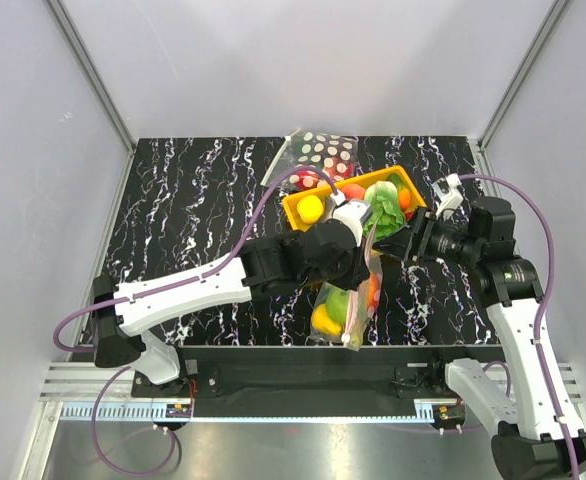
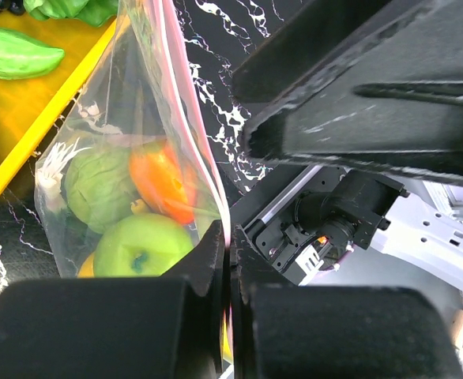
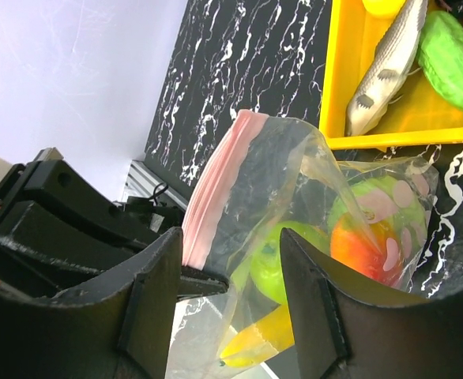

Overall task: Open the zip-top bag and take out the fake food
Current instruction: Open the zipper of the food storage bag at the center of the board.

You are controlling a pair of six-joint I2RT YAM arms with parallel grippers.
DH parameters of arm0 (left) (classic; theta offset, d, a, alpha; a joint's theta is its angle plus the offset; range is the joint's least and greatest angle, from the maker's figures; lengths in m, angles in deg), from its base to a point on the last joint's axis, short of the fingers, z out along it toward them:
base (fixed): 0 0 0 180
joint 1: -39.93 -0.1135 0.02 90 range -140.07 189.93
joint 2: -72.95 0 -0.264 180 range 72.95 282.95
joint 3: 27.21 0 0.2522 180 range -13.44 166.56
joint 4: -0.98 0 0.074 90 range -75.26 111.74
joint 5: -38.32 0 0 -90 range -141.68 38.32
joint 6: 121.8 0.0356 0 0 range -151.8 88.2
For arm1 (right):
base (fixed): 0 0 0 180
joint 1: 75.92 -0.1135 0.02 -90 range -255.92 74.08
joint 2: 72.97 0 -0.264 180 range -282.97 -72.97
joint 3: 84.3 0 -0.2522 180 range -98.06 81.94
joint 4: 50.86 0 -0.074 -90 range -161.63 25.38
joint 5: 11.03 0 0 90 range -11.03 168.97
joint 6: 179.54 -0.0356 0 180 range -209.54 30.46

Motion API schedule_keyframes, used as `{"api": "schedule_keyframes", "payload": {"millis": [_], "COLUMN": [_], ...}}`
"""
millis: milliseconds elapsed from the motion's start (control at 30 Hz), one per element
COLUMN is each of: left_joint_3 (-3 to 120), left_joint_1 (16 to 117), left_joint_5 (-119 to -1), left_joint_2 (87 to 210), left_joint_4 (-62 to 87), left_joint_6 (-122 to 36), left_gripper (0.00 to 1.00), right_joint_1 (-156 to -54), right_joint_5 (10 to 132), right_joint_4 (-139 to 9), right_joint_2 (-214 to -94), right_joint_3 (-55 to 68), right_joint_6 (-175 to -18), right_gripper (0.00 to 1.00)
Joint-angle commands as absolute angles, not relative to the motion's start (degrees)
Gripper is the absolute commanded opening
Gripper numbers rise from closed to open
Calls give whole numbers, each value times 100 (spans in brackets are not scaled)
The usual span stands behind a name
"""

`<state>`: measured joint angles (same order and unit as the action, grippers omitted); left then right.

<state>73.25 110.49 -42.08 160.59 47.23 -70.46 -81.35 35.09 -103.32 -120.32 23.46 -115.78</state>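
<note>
At left, the left gripper [image 2: 228,272] has its jaws pressed together on the pink zip strip [image 3: 216,201] of the zip-top bag [image 1: 346,308]. We see the bag hanging from that pinch over the near middle of the dark marbled table [image 1: 193,200]; whether its lower end rests on the surface we cannot tell. Through the clear film we make out the fake food [image 2: 141,249]: a green apple, an orange piece, a paler green one and something yellow, all bunched at the bottom. Just behind the bag sits a yellow tray [image 1: 295,208] carrying other toy produce and a fish. At right, the right gripper [image 3: 230,308] stands with jaws apart, both on the same side of the bag's top edge, and we cannot tell whether either finger touches the film. We judge the bag thin, limp and slippery, with the toys as its only real weight, so it will likely sag and swing from a single hold. The stiffer zip strip looks the place to grip, each claw taking one lip before parting them.
</note>
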Motion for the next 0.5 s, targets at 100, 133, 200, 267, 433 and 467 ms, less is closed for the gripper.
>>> {"api": "schedule_keyframes", "payload": {"millis": [100,133,200,267,433,467], "left_joint_3": [7620,7620,7612,7629,7629,7629], "left_joint_1": [11085,11085,11085,11085,11085,11085], "left_joint_5": [-4158,-4158,-4158,-4158,-4158,-4149], "left_joint_2": [16102,16111,16111,16111,16120,16120], "left_joint_4": [4489,4489,4480,4489,4498,4515], "left_joint_6": [-7003,-7003,-7003,-7003,-7003,-7003], "left_gripper": [0,0,0,0,0,0], "right_joint_1": [-8488,-8515,-8611,-8664,-8708,-8708], "right_joint_5": [3853,3880,3941,3985,4179,4188], "right_joint_4": [-9970,-9943,-9943,-9960,-10083,-10145], "right_joint_2": [-12122,-12140,-12183,-12219,-12254,-12254], "right_joint_3": [2209,2208,2182,2164,2182,2199], "right_joint_6": [-11749,-11749,-11749,-11723,-11617,-11574], "right_gripper": [59,59,59,59,57,57]}}
